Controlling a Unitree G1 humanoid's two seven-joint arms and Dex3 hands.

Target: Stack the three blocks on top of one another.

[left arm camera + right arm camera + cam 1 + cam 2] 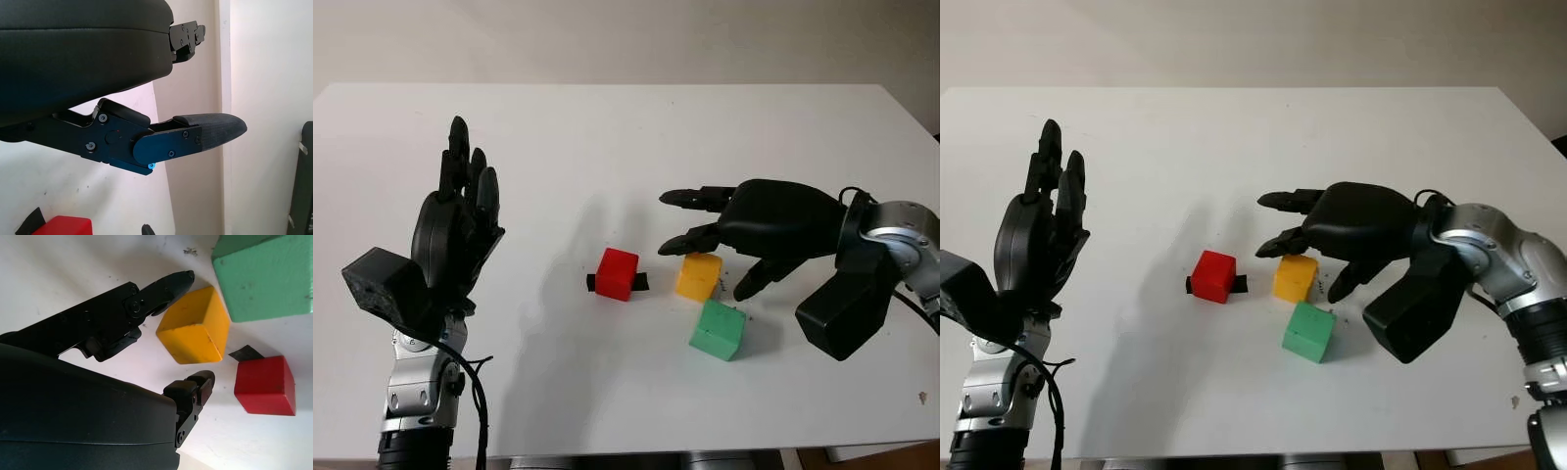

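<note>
Three blocks we are logging on the white table (pixel 607 127): green block (pixel 718 330) nearest, yellow block (pixel 698 276) touching it at 11 o'clock, red block (pixel 618 273) apart at 9 o'clock. Right hand (pixel 729 245), fingers unclosed, is hovering around yellow, holding nothing. Left hand (pixel 455 230) is standing open, raised at 9 o'clock.

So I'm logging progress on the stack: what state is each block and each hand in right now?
red block: on the table, unstacked, over a black marker.
yellow block: on the table, unstacked, right hand's fingers either side, not gripped.
green block: on the table, unstacked.
right hand: open, over the yellow block.
left hand: open, raised at the table's left.
</note>
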